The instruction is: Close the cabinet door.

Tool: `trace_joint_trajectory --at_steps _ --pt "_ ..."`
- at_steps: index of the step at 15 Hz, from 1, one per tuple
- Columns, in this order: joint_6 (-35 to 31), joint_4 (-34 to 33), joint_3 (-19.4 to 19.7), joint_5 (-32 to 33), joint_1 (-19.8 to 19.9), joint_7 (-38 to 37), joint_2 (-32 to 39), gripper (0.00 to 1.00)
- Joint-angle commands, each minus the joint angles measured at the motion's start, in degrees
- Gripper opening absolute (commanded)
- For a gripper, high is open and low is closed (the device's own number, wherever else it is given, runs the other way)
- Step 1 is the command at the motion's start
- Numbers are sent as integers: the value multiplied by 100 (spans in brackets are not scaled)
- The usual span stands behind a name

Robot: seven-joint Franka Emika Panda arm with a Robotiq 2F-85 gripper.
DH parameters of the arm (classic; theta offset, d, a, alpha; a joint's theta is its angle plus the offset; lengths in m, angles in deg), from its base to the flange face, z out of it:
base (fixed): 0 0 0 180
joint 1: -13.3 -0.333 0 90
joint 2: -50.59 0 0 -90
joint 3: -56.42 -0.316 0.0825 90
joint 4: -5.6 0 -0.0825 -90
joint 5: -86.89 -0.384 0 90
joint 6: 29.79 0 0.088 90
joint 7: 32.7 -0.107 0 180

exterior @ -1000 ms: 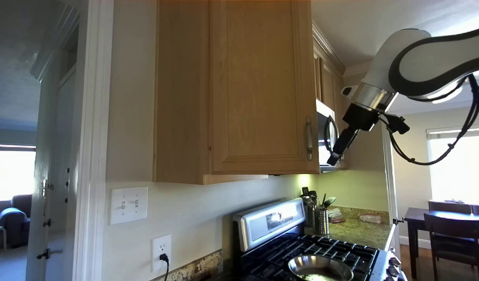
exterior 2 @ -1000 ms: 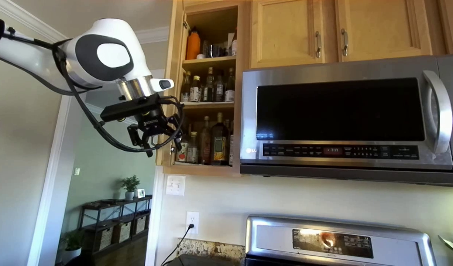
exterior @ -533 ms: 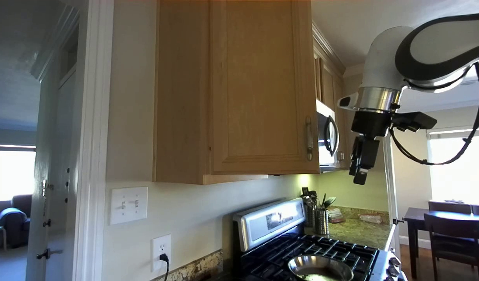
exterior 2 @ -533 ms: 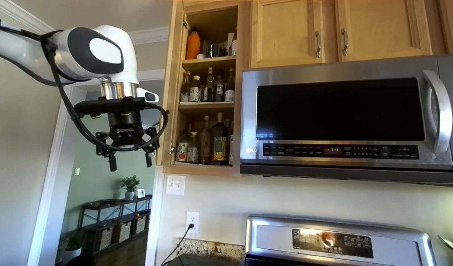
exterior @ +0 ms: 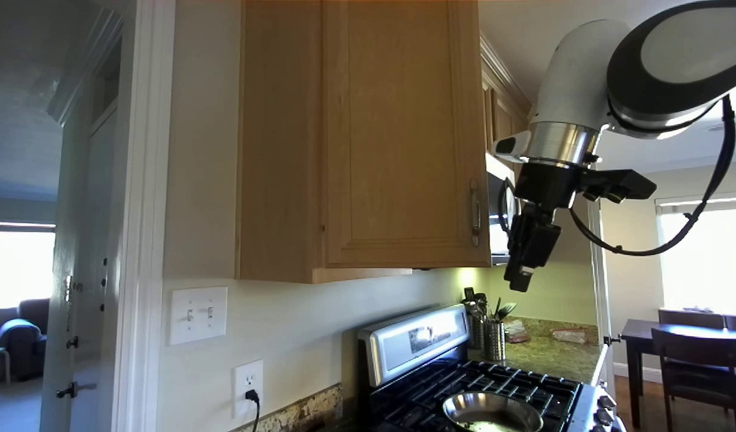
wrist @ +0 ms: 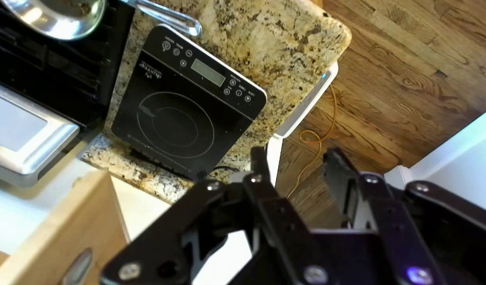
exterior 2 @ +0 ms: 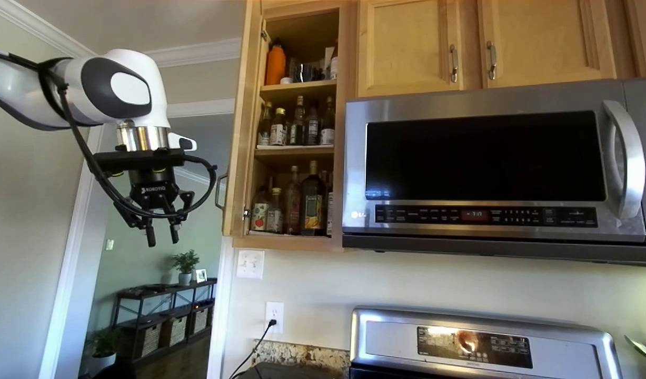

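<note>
The cabinet door (exterior: 397, 132) is tall light wood with a silver bar handle (exterior: 475, 213). It stands swung out from its cabinet, seen nearly edge-on as a door strip (exterior 2: 239, 131) in an exterior view. There the handle (exterior 2: 220, 191) sticks out on the left, facing my gripper (exterior 2: 162, 243). A gap separates the two. The gripper points downward, fingers apart with nothing between them. In the wrist view the door (wrist: 104, 221) and part of its handle (wrist: 78, 265) show at the lower left, left of my gripper (wrist: 296, 154).
Bottles (exterior 2: 291, 200) fill the shelves of the opened cabinet. A microwave (exterior 2: 486, 158) hangs beside it. Below are the stove (exterior: 481, 384) with a metal pan (exterior: 493, 413), and a black induction plate (wrist: 187, 107) on the granite counter (wrist: 282, 39). A wall (exterior 2: 33, 210) stands behind the arm.
The gripper has moved left, away from the door and its handle in an exterior view, and turned from tilted to pointing down. Its fingers have drawn closer together. The door has not moved.
</note>
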Motion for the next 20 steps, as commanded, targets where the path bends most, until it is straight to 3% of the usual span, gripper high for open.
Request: trace_joint_trajectory --at_steps 1,3,6,15,20 --pt "-499 -256 -183 79 -31 -209 223 13" --pt "-809 -382 -290 194 83 -384 335 3" --pt "-1136 -505 -370 436 250 -635 428 0" --pt "-1362 -639 -320 1255 840 -996 459 3" --pt "-1717 -695 -260 1440 953 -939 646 3"
